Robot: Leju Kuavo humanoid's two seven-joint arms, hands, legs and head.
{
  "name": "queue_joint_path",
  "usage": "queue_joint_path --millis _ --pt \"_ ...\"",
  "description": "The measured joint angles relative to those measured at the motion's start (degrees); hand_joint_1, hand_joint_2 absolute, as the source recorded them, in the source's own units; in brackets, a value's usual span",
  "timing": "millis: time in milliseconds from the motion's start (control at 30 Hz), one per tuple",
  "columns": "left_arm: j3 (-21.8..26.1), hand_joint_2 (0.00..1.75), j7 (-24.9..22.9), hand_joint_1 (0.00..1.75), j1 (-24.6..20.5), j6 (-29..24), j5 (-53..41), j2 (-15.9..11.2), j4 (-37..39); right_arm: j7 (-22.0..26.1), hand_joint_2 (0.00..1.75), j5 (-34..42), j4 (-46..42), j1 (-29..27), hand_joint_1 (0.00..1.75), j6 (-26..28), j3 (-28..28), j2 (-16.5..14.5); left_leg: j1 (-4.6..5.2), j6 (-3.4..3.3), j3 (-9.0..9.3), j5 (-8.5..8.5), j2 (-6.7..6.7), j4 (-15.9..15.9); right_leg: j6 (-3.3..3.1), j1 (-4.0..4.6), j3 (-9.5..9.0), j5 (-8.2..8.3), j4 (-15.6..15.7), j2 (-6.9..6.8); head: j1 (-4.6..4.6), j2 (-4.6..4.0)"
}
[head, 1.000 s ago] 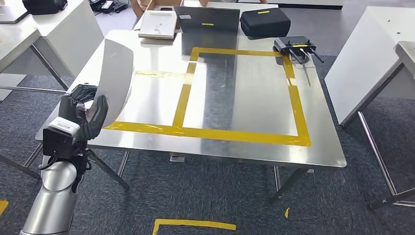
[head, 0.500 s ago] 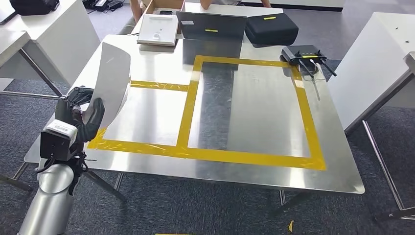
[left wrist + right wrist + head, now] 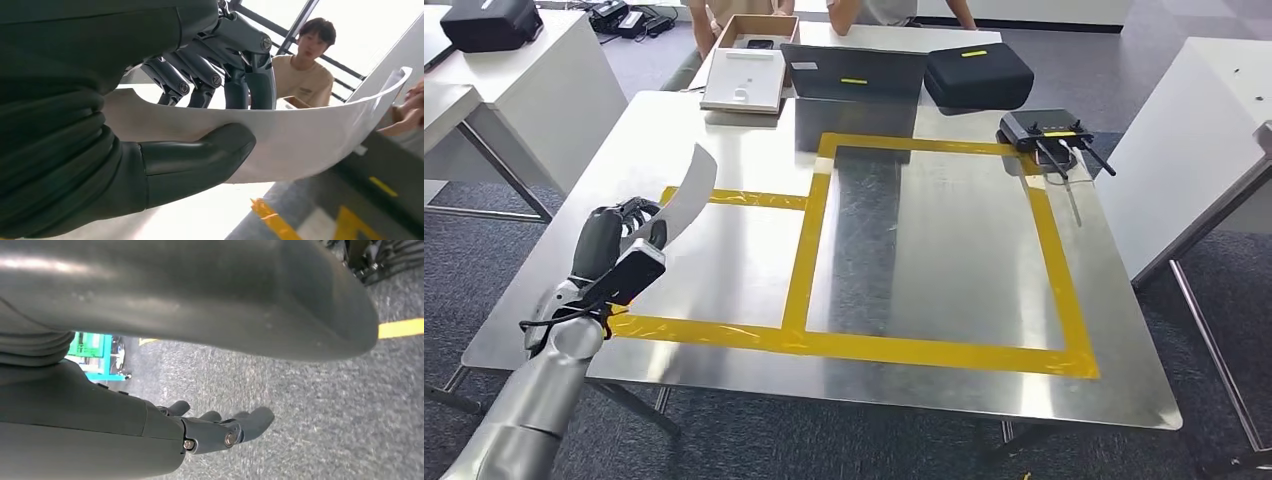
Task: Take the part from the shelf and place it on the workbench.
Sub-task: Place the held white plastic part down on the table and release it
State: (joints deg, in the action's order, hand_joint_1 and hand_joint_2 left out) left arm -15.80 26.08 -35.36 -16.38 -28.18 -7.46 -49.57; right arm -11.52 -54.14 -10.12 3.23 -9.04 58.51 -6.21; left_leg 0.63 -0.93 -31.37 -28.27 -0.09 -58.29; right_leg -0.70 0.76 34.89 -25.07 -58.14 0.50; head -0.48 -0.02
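Note:
The part [image 3: 686, 190] is a thin, curved white panel. My left hand [image 3: 614, 245] grips its lower end above the left side of the steel workbench [image 3: 924, 250], over the smaller yellow-taped section [image 3: 724, 260]. The panel leans away from me, its free end raised. In the left wrist view the thumb [image 3: 200, 155] presses one face of the part [image 3: 310, 145] and the dark fingers [image 3: 240, 75] wrap over the other. My right hand [image 3: 215, 432] hangs over grey carpet, fingers loosely extended and holding nothing.
A laptop [image 3: 852, 62], a black case [image 3: 977, 72], a router with antennas [image 3: 1049, 127] and an open cardboard box [image 3: 746, 75] line the bench's far edge. People sit behind it [image 3: 894, 10]. White tables stand at left [image 3: 524, 80] and right [image 3: 1204, 120].
The camera has moved closer to the bench. My left arm has reached forward and tipped the part from upright to a steep lean over the table's left section.

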Motion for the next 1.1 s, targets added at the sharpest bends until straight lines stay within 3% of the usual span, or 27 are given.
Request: queue_joint_path --millis 133,267,333,467,733,900,1033,1100 --pt "-1.55 1.75 0.26 1.75 -3.95 -5.48 -7.06 -1.0 12.7 -0.04 0.0 -0.67 0.0 -0.07 0.0 -0.48 -0.05 0.13 -0.02 0.3 0.36 0.02 0.23 0.64 -0.41 0.05 0.05 -0.24 -0.02 0.26 -0.12 0.0" --pt "-4.73 1.75 -1.47 0.0 -4.76 -9.2 -13.27 -1.33 20.33 -0.05 0.0 -1.33 0.0 -0.06 0.0 -1.03 -0.19 0.3 -0.02 0.59 0.49 0.06 0.23 0.92 -0.57 0.04 0.05 -0.34 -0.02 0.24 -0.12 0.0" --pt "-5.92 1.75 -2.14 0.0 -4.81 -10.08 -14.44 -1.33 22.7 -0.04 0.0 -1.41 0.0 -0.06 0.0 -1.05 -0.21 0.46 -0.03 0.71 0.51 0.09 0.22 0.97 -0.6 0.04 0.04 -0.35 -0.02 0.23 -0.12 0.0" --pt "-7.37 0.0 -2.58 0.0 -4.89 -10.67 -15.17 -1.23 25.55 -0.05 0.0 -1.36 0.0 -0.07 0.0 -1.0 -0.19 0.68 -0.06 0.78 0.51 0.13 0.21 0.98 -0.62 0.0 0.04 -0.32 -0.02 0.23 -0.11 0.0" --pt "-8.35 0.0 -3.92 0.0 -5.95 -11.96 -16.26 -0.41 27.9 -0.06 0.0 -0.86 0.0 -0.1 0.0 -0.49 -0.19 0.68 0.02 0.81 0.5 0.17 0.17 0.94 -0.62 -0.13 0.0 -0.26 -0.02 0.19 -0.11 0.0" --pt "-8.17 0.0 -2.32 0.0 -7.0 -15.98 -13.41 0.3 27.82 -0.06 0.0 -0.5 0.0 -0.19 0.0 0.02 -0.11 0.68 0.07 0.81 0.5 0.16 0.14 0.91 -0.6 -0.18 0.0 -0.25 -0.02 0.18 -0.11 0.0" --pt "-6.49 0.0 1.01 0.0 -7.72 -19.34 -9.41 0.52 22.56 -0.06 0.0 -0.39 0.02 -0.3 0.0 0.48 0.01 0.54 0.35 -0.09 0.44 0.4 0.08 0.97 0.11 -0.4 -0.09 0.18 0.36 0.1 -0.13 0.0" --pt "-5.91 0.0 0.75 0.0 -7.78 -19.27 -8.69 0.47 17.66 -0.05 0.0 -0.39 0.01 -0.31 0.0 0.75 0.03 0.51 -0.07 -0.43 0.9 1.4 0.27 2.19 0.48 -0.27 0.22 -0.72 -0.53 0.05 -0.08 0.0"
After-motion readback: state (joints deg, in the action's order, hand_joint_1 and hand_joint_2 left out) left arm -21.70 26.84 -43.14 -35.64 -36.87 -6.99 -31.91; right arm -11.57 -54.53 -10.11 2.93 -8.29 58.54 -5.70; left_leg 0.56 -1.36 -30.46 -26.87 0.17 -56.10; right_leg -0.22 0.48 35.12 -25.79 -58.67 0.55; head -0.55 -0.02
